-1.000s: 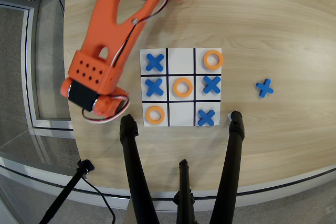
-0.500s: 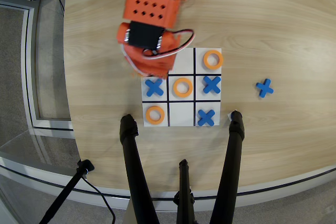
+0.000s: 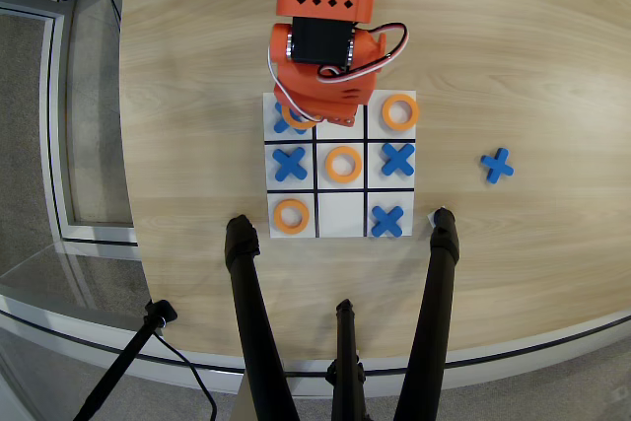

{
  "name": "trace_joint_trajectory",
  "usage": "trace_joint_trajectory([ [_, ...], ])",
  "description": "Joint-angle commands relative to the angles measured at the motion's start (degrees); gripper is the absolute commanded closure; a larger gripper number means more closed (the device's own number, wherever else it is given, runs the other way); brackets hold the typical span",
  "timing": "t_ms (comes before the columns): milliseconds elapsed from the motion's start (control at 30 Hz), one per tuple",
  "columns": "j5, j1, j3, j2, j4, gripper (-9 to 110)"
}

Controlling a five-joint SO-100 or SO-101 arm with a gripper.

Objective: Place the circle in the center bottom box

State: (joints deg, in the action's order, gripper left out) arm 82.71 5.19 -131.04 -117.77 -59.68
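Observation:
The orange arm reaches down from the top edge of the overhead view. Its gripper [image 3: 314, 107] hangs over the grid's top row, on the line between the top-left and top-middle cells. The arm's body hides the jaws. The top-middle cell [image 3: 342, 130], nearest the robot's base, is mostly covered, and only a white strip shows. Three orange rings show: top-right [image 3: 399, 111], centre [image 3: 343, 163] and bottom-left [image 3: 291, 215]. An orange curve shows by the gripper in the top-left cell, but I cannot tell if it is a ring.
Blue X pieces lie in the top-left [image 3: 286, 123], middle-left [image 3: 290, 163], middle-right [image 3: 397, 159] and bottom-right [image 3: 387, 220] cells. The bottom-middle cell [image 3: 340, 214] is bare. A loose blue X [image 3: 497, 165] lies on the wood at the right. Black tripod legs [image 3: 246, 303] [image 3: 439, 283] stand below the grid.

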Motion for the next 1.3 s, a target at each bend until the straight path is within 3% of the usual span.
trace_joint_trajectory([
  [0, -1.1, -2.6, -1.0, -1.8, 1.3, 102],
  [400, -8.0, -10.8, -2.2, 1.3, 4.1, 102],
  [1267, -8.0, -9.6, -10.0, 11.4, 19.7, 102],
])
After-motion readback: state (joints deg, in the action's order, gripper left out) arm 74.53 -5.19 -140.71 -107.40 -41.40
